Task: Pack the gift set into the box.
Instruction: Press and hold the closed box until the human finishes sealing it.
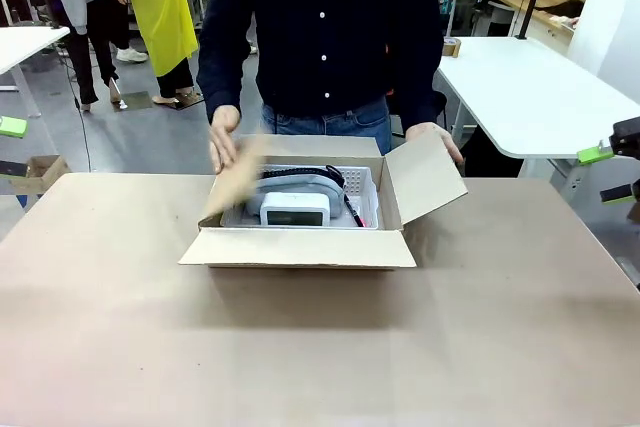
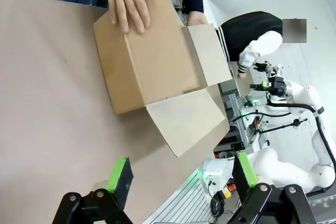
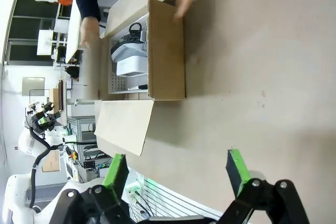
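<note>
Plain brown box [image 1: 300,248], white perforated tray [image 1: 366,183] inside, white gadget [image 1: 295,210], dark band [image 1: 303,173]

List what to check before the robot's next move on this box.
1. Tray inside box: ok.
2. Gadget, band and stick on tray: ok.
3. Flaps shut: not ok; near flap lies outward.
4. Person's hands off box: not ok; both at side flaps.
5. Left gripper jaws open, away from box: ok.
6. Right gripper jaws open, away from box: ok.
</note>
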You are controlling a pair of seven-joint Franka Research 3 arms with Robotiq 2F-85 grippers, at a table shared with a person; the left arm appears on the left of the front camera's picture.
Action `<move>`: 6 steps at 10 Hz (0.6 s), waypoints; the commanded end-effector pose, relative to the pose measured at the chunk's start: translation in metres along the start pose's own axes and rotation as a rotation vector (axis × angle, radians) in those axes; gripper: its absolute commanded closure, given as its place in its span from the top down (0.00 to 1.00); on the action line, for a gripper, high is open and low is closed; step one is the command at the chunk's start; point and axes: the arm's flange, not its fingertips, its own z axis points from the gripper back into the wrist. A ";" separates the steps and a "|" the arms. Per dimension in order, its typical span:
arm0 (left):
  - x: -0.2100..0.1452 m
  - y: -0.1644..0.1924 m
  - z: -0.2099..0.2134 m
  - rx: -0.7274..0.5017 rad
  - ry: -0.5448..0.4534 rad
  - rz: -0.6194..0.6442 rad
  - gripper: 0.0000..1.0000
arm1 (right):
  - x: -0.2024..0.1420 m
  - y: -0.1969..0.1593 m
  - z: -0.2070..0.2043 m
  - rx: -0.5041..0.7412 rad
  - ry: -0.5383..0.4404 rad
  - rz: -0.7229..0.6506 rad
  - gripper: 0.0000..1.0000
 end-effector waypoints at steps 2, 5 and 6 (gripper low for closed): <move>-0.001 -0.001 -0.001 -0.017 -0.006 0.004 1.00 | 0.000 0.002 0.000 0.011 -0.004 -0.011 1.00; -0.001 -0.001 -0.001 -0.017 -0.006 0.004 1.00 | 0.000 0.002 0.000 0.011 -0.004 -0.011 1.00; -0.001 -0.001 -0.001 -0.017 -0.006 0.004 1.00 | 0.000 0.002 0.000 0.011 -0.004 -0.011 1.00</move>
